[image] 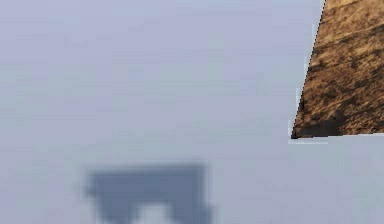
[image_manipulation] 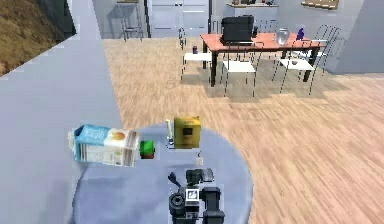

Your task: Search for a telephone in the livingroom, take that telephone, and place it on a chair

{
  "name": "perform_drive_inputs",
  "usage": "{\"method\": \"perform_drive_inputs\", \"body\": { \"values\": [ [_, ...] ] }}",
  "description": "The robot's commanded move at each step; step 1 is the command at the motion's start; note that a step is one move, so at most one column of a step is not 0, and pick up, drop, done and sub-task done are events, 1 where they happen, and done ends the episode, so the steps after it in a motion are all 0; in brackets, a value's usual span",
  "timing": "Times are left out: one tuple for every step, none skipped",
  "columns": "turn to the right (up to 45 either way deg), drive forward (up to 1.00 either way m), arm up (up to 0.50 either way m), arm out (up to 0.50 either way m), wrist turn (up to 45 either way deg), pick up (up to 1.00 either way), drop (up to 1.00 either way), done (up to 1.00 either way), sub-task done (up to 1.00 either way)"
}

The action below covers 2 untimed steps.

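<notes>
Where fingers [image_manipulation: 182,207] overlap round table [image_manipulation: 112,190], hold untellable

so the arm [image_manipulation: 211,213] pokes up from the bottom edge of the arm side view, just right of middle, only a short dark stretch showing. the gripper [image_manipulation: 183,205] sits at its far end, dark body off to the left. honestly can't tell if it's holding anything
</notes>
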Motion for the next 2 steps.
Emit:
{"method": "perform_drive_inputs", "body": {
  "values": [
    [0.0, 0.0, 0.0, 0.0, 0.0, 1.0, 0.0, 0.0, 0.0],
    [0.0, 0.0, 0.1, 0.0, 0.0, 0.0, 0.0, 0.0, 0.0]
  ]
}}
